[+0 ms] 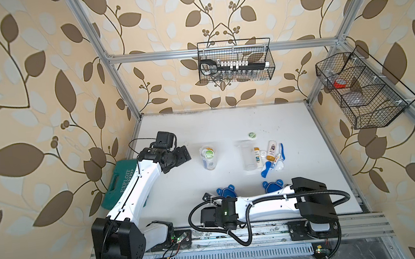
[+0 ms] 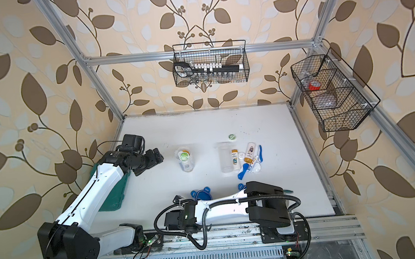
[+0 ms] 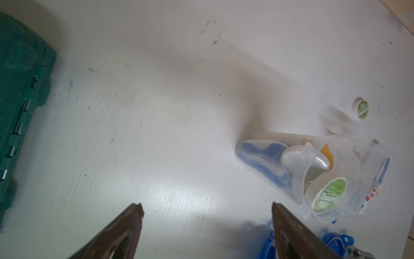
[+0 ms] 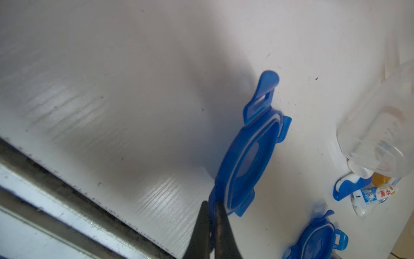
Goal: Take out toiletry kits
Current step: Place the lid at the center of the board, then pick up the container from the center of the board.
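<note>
- Apart and empty, left tool [image 3: 207, 208] near the full clear plastic jar [image 1: 208, 160], left of the middle of the white surface [image 1: 201, 125]; probably spread wide to take that jar.
- Pressed together, right tool [image 4: 211, 205] holding the rim of a tilted blue four-tabbed lid [image 4: 246, 157] near the front edge; probably about to let it go onto the table.
- One toiletry kit [image 1: 271, 155] loose beside the empty clear jar [image 1: 248, 157], toward the right edge; second kit packed in the full jar.
- Counted: two jars, two lids, two round green-white discs [image 1: 252, 135], this one alone farther back, the other inside the full jar.
</note>
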